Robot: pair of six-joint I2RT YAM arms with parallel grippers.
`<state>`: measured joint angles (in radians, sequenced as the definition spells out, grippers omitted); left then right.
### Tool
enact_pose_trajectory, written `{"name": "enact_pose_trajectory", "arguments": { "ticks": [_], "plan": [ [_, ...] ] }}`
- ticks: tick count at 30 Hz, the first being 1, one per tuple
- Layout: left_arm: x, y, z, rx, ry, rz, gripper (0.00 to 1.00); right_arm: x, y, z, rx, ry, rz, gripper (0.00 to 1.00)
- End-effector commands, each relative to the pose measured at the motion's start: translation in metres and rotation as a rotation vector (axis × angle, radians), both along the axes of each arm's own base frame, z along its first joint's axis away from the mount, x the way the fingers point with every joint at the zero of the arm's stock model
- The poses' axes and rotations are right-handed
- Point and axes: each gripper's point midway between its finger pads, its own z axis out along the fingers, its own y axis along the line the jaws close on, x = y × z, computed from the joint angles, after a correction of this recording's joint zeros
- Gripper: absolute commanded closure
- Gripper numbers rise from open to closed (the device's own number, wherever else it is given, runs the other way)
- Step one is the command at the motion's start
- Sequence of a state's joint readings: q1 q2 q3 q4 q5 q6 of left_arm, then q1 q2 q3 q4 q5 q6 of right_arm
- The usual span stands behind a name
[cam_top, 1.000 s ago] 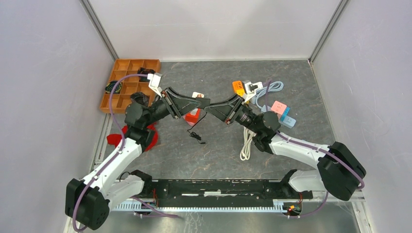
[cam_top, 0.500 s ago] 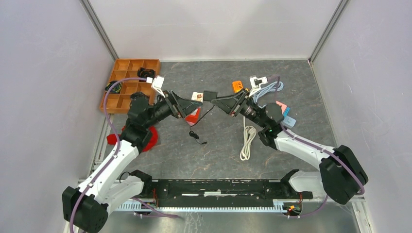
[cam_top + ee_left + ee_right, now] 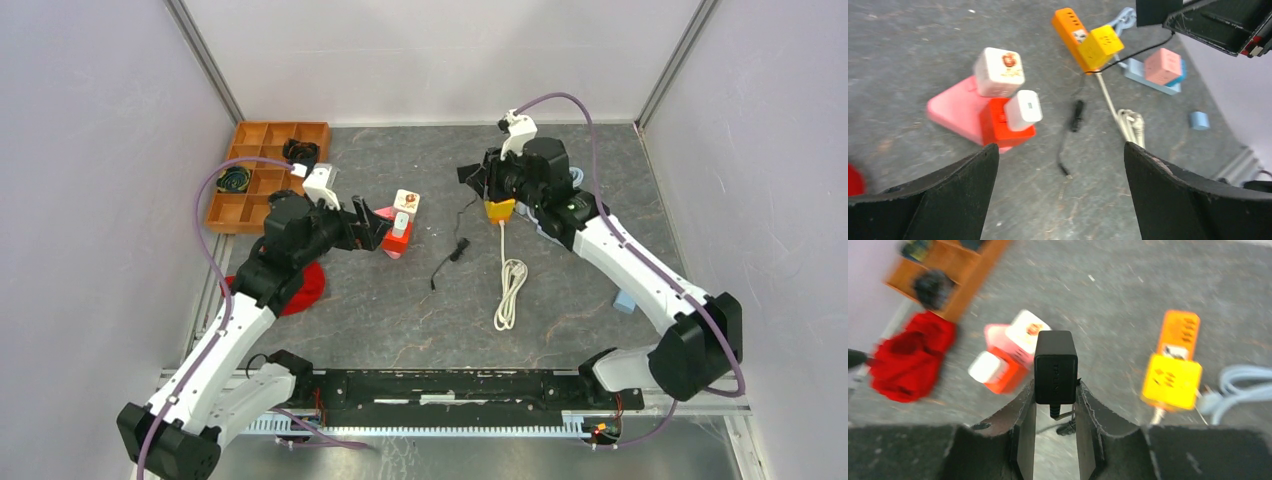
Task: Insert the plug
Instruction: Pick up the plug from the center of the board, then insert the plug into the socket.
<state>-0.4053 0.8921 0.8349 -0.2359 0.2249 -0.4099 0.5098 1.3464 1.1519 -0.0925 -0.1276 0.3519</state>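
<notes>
The right gripper (image 3: 1055, 390) pinches the black rectangular plastic plug (image 3: 1055, 365), its long axis along the fingers and cord (image 3: 1064, 427) trailing below, toward the table's (image 3: 560, 320) far edge, with the orange plastic power strip (image 3: 1179, 330) and its yellow cube (image 3: 1172, 381) just beside it to the right, probably the socket to aim for, while the left gripper (image 3: 1058, 192) hangs spread wide, farther off.

Top cam sits high behind both arm bases, looking down & fwd over the whole table (image 3: 380, 320), walls incl. L wrist cam faces fwd/down betw. its own fingers (image 3: 943, 200); R wrist cam looks down from about the same height, its fingers (image 3: 1023, 430) & the black plug (image 3: 1055, 367) close to the lens. All 3 share the red-pink socket block (image 3: 397, 243) and orange-yellow power strip (image 3: 498, 209).
</notes>
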Motion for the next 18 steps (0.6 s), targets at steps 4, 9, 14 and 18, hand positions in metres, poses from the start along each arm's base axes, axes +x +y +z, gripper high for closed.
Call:
{"name": "enact_pose_trajectory", "arguments": {
  "ticks": [4,9,14,18],
  "plan": [
    [0.003,0.042,-0.004,0.219,-0.131,0.118,0.0,0.006,-0.057,-0.059,-0.378,0.176,-0.123,0.96],
    [0.002,0.053,-0.015,0.233,-0.137,0.171,0.0,0.018,-0.07,-0.055,-0.491,0.202,-0.155,0.95],
    [-0.001,0.058,-0.024,0.249,-0.139,0.18,0.0,0.03,-0.079,-0.058,-0.564,0.246,-0.151,0.94],
    [-0.001,0.064,-0.027,0.276,-0.145,0.202,0.0,0.04,-0.081,-0.064,-0.593,0.296,-0.135,0.94]
  ]
}}
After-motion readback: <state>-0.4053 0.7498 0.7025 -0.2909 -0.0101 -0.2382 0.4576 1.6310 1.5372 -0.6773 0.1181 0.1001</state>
